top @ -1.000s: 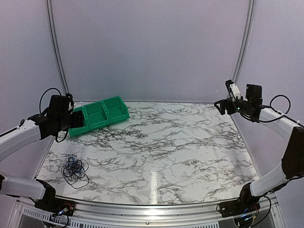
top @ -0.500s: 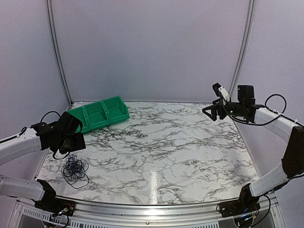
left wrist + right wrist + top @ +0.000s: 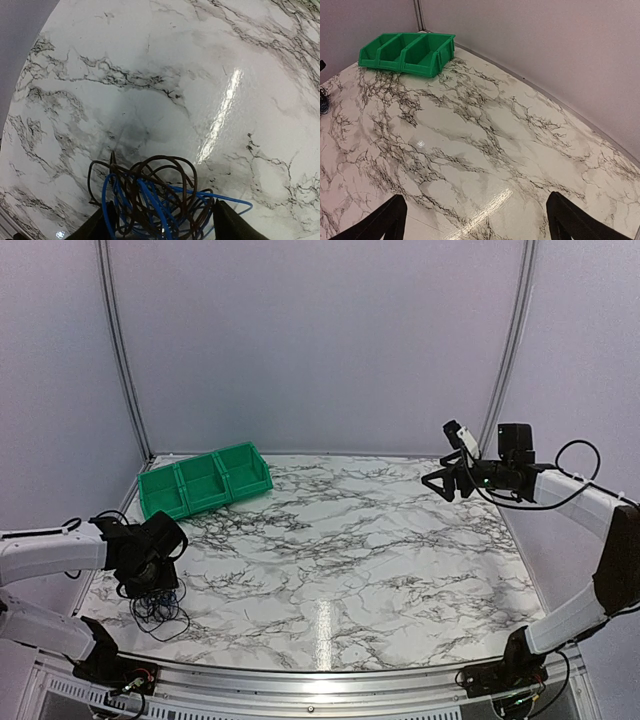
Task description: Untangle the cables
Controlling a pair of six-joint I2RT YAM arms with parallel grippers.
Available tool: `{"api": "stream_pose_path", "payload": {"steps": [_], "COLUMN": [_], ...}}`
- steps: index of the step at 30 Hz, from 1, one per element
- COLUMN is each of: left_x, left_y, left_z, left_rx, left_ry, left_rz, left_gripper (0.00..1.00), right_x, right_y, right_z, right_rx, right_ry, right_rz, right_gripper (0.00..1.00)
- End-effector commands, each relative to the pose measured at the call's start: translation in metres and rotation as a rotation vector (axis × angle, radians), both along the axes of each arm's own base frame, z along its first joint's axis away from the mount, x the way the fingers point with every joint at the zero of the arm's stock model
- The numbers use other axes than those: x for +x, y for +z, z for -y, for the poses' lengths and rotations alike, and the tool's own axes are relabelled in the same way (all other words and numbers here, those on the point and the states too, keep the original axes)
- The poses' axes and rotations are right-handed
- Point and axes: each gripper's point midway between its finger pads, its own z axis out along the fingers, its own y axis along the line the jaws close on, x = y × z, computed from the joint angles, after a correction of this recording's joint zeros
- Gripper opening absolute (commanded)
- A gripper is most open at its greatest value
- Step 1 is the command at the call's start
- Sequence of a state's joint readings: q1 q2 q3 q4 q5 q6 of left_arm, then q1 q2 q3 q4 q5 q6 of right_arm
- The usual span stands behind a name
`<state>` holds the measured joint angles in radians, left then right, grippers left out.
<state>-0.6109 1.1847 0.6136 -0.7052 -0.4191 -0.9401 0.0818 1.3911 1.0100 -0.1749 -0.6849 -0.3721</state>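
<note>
Cables (image 3: 150, 202) sit in the near-left corner of the bench (image 3: 350, 560), a loose black-and-blue tangle close to the left and front edges. Left jaws hang low over it, spread apart, one finger either side of the heap; can't tell whether they touch the wires. Green bin (image 3: 222, 496) lies far-left, well apart from the tangle, with bare marble between. Right jaws hover wide apart above the far-right side, gripping nothing. Open marble runs across the middle and right. Grey walls close in left, back and right.
</note>
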Motion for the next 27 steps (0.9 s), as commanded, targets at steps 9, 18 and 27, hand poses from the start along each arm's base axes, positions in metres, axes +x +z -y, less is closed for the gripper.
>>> {"api": "stream_pose_path", "payload": {"steps": [9,18,27], "left_x": [0.044,0.038,0.036], "left_y": [-0.002,0.039,0.082], "left_z": [0.121,0.282,0.244], "left_rx": [-0.285,-0.517,-0.246], "left_ry": [-0.386,-0.864,-0.997], "left_rz": [0.129,0.181,0.253], "left_gripper": [0.57,0.52,0.68], "right_x": [-0.002,-0.013,-0.046], "right_y": [-0.017,-0.027,-0.039], "right_z": [-0.021,-0.057,-0.101], "right_rx": [-0.005,-0.043,-0.141], "right_ry": [0.084,0.179,0.358], "right_rz": [-0.034,-0.058,-0.081], "right_gripper": [0.93,0.9,0.84]}}
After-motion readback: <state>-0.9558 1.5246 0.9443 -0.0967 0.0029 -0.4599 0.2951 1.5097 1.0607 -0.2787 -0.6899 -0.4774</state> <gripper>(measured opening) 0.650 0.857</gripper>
